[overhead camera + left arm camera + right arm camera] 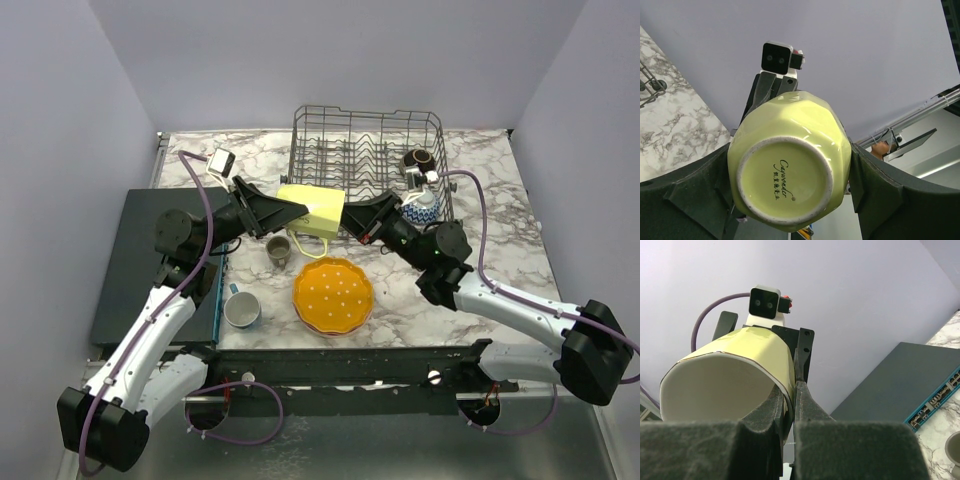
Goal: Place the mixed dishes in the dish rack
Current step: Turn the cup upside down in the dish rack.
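A pale yellow mug [312,205] hangs in the air in front of the dish rack [368,150], handle down, held by both grippers. My left gripper [292,210] grips its body from the left; the left wrist view shows the mug's base [785,182] between the two fingers [695,195]. My right gripper [347,213] pinches the mug's rim wall [785,375] from the right. An orange white-dotted plate [333,294], a small brown cup [278,250] and a grey mug [241,309] stand on the marble table.
The rack holds a dark brown bowl [418,160] and a blue patterned piece [422,206] at its right end. A dark flat mat [150,255] lies at the left. Grey walls close in on three sides.
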`<control>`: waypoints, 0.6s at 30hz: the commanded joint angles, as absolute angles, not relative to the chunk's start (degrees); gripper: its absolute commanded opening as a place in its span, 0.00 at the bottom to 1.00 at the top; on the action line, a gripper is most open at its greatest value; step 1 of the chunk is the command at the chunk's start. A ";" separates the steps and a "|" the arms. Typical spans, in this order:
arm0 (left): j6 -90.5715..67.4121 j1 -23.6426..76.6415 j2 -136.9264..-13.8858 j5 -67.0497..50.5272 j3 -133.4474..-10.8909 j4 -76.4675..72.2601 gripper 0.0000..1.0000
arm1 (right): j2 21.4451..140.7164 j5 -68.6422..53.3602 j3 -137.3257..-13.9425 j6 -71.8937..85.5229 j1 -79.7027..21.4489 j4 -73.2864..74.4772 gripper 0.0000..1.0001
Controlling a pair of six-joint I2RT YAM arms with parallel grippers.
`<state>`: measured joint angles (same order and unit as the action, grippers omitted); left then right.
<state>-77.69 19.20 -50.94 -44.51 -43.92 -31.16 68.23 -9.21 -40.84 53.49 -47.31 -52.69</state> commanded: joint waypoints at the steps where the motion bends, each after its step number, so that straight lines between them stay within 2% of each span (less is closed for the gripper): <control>1: -76.38 19.24 -51.32 -44.14 -45.73 -33.13 0.18 | 65.66 -6.74 -40.15 52.64 -47.85 -55.59 0.03; 7: -76.29 19.25 -52.18 -44.05 -45.81 -33.17 0.00 | 62.71 -4.86 -38.23 51.57 -47.87 -53.68 0.31; 13: -75.55 19.16 -52.85 -43.90 -46.19 -33.09 0.00 | 59.42 -3.56 -37.29 50.43 -47.81 -50.32 0.52; 18: -73.89 19.18 -54.07 -43.68 -47.36 -31.56 0.00 | 55.08 -1.41 -36.35 48.21 -47.81 -44.53 0.59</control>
